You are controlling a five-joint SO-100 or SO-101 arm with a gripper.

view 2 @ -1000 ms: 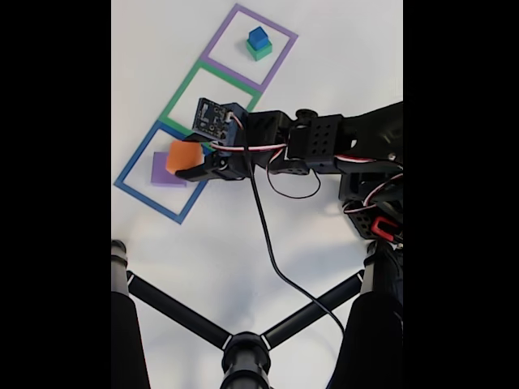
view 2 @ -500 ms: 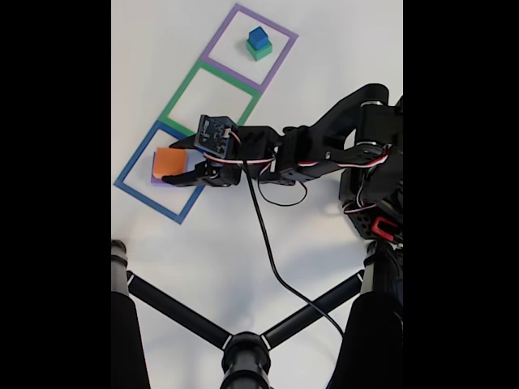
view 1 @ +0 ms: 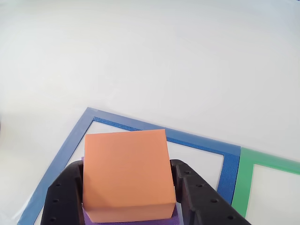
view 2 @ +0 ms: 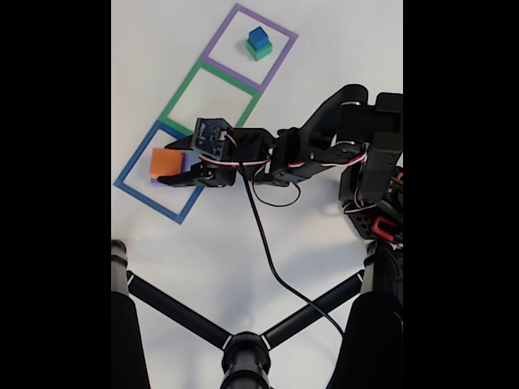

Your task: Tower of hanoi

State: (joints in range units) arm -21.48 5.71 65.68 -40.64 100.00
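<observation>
An orange block (view 1: 125,173) sits between my gripper's (view 1: 127,165) black fingers (view 1: 65,192), which press its two sides. It rests on top of a larger purple block (view 1: 176,218), of which just an edge shows. In the fixed view the orange block (view 2: 165,161) and the purple block (view 2: 186,164) lie inside the blue square outline (view 2: 130,166), with the gripper (view 2: 172,164) shut around the orange one. A small blue cube (view 2: 257,36) stands on a green cube (view 2: 259,51) in the purple square outline (view 2: 219,32).
The green square outline (view 2: 180,93) lies between the blue and purple ones with nothing inside it. Black tripod legs (view 2: 174,312) cross the lower part of the table. A black cable (view 2: 268,243) trails from the arm, whose base (view 2: 377,203) is at the right.
The gripper has carried the orange block left and down until it lies flat on the purple block in the blue square. The arm has stretched further out.
</observation>
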